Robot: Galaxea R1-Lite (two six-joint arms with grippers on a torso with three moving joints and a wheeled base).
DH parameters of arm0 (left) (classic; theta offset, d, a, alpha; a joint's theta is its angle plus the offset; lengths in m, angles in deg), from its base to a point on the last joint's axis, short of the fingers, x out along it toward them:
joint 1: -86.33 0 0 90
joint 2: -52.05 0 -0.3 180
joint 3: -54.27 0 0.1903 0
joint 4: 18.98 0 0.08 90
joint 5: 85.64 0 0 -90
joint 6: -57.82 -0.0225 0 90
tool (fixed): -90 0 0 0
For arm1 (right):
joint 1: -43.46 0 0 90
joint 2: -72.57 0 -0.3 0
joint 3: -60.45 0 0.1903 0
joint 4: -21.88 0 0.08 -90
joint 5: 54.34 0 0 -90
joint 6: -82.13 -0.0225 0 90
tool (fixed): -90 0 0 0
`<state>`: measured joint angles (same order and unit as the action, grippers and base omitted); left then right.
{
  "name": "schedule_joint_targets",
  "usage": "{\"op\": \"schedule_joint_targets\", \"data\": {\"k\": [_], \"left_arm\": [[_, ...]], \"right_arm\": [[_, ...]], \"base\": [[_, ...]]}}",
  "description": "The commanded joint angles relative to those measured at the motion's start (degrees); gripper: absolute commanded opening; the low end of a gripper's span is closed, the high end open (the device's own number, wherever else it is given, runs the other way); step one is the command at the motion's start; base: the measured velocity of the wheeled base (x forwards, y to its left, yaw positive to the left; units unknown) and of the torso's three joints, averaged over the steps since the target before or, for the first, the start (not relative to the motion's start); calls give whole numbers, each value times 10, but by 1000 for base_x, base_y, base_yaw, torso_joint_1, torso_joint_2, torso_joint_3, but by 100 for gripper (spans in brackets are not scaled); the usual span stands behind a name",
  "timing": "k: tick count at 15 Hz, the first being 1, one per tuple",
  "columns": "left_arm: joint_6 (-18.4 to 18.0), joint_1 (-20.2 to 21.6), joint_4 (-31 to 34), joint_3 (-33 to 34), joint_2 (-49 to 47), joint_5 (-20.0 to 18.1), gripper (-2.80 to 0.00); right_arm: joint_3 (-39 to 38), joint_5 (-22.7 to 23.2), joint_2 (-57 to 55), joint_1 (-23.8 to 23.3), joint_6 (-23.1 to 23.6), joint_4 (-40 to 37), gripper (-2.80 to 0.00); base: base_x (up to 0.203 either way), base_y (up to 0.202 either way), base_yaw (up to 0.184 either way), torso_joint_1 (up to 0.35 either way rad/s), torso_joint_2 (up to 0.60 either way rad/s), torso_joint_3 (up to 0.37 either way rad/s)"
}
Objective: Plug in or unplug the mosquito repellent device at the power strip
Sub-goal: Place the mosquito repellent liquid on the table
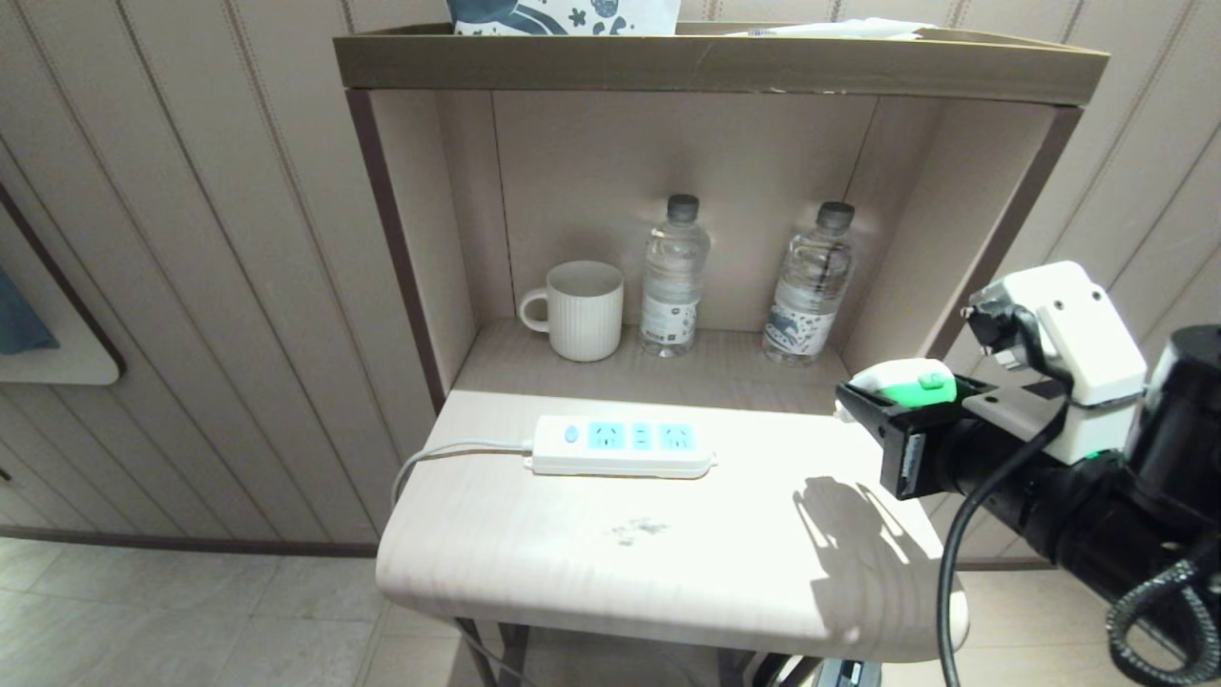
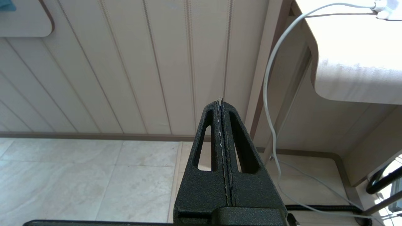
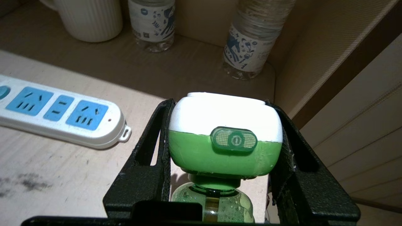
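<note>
The mosquito repellent device (image 3: 224,135), with a white-and-green rounded head and a translucent green bottle under it, sits between the black fingers of my right gripper (image 3: 224,125), which is shut on its head. In the head view the device (image 1: 906,385) hangs over the table's right end, well to the right of the power strip (image 1: 620,447). The strip is a flat white bar with light-blue socket faces; all its sockets are bare (image 3: 59,110). My left gripper (image 2: 220,103) is shut with nothing in it, low beside the table, pointing at the wall.
A ribbed white mug (image 1: 584,310) and two clear water bottles (image 1: 673,277) (image 1: 811,284) stand in the shelf niche behind the strip. The strip's white cord (image 1: 429,458) runs off the table's left edge (image 2: 270,94). The wooden table (image 1: 668,563) has a rounded front edge.
</note>
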<state>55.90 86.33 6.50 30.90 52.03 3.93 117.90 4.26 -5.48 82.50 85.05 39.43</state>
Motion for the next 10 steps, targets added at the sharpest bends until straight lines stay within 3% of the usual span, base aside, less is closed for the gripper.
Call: {"op": "schedule_joint_targets", "data": {"k": [1, 7, 10], "left_arm": [[0, 0, 0, 0, 0, 0, -280], [0, 0, 0, 0, 0, 0, -280], [0, 0, 0, 0, 0, 0, -280]], "right_arm": [[-30, -24, -40, 5, 4, 107, -280], [-81, -101, -197, 14, 50, 357, -280], [-86, -105, -240, 14, 60, 399, -280]], "base": [[0, 0, 0, 0, 0, 0], [0, 0, 0, 0, 0, 0], [0, 0, 0, 0, 0, 0]]}}
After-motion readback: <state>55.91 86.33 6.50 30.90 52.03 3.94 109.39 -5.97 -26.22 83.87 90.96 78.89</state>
